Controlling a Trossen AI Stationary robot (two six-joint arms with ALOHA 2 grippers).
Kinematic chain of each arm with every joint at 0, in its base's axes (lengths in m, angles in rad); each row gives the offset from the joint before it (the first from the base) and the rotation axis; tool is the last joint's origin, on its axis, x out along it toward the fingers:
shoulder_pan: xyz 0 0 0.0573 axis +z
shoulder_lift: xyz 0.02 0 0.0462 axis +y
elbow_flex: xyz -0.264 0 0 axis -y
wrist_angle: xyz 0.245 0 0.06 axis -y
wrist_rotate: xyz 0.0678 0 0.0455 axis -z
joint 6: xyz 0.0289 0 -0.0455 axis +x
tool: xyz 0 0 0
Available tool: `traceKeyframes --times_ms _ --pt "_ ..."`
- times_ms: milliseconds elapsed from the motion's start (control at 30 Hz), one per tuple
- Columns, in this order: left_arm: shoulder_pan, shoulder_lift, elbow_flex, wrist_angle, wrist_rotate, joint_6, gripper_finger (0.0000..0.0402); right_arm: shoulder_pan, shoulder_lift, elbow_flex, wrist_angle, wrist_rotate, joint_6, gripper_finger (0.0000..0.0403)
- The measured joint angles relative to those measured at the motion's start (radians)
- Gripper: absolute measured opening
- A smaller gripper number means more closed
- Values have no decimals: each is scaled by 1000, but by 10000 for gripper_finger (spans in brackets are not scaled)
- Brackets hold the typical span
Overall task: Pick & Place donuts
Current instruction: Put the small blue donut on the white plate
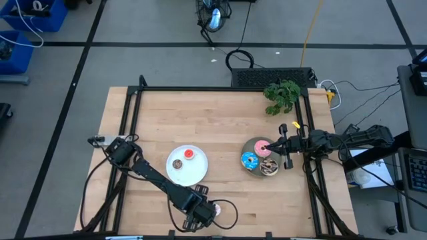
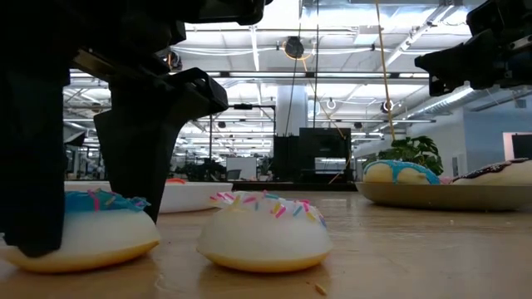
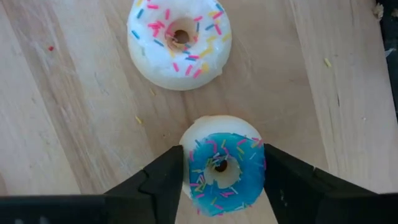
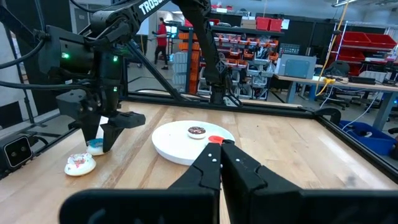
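My left gripper (image 3: 222,186) stands at the table's near edge, pointing down, shut on the tiny blue donut (image 3: 222,165). The tiny white-pink donut (image 3: 179,40) lies flat on the table right beside it. The tiny red donut (image 1: 189,155) and the tiny brown one (image 1: 177,163) lie on the white plate (image 1: 193,175). The pink (image 1: 265,149), blue sprinkled (image 1: 250,160) and chocolate sprinkled (image 1: 269,167) donuts lie on the grey plate (image 1: 255,143). My right gripper (image 4: 221,155) is shut on nothing and hovers well above the pink donut. My left gripper has the tiny blue donut pinched between its two fingers, one finger (image 3: 171,177) on each side of the ring's outer wall (image 3: 188,180). The fingers come from above, pointing down. The donut lies flat with its underside (image 2: 91,253) on the table.
A green plant (image 1: 283,95) stands near the table's far right corner. A black frame rail (image 1: 313,167) runs along the table's right side, close to the grey plate. Bare wood lies between the two plates and across the table's far half.
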Motion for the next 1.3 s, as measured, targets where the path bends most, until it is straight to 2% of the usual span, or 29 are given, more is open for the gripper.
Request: traceKeyframes --times_ms 267,433,600,933,1000,1167,1300 --pt "3 -4 8 -43 -9 -3 202 0 0 0 0 0 0 0" --pt "3 -4 78 -134 -40 -2 204 0 0 0 0 0 0 0" --pt "11 -4 210 -321 -82 17 205 0 0 0 0 0 0 0" --pt "41 -11 550 -764 -202 39 205 0 0 0 0 -1 0 0" --pt "55 -31 585 -802 -211 34 205 0 0 0 0 -2 0 0" --pt "98 -135 586 -807 -221 32 205 0 0 0 0 -4 0 0" --pt "147 -232 521 -802 -279 27 205 0 0 0 0 -4 0 0"
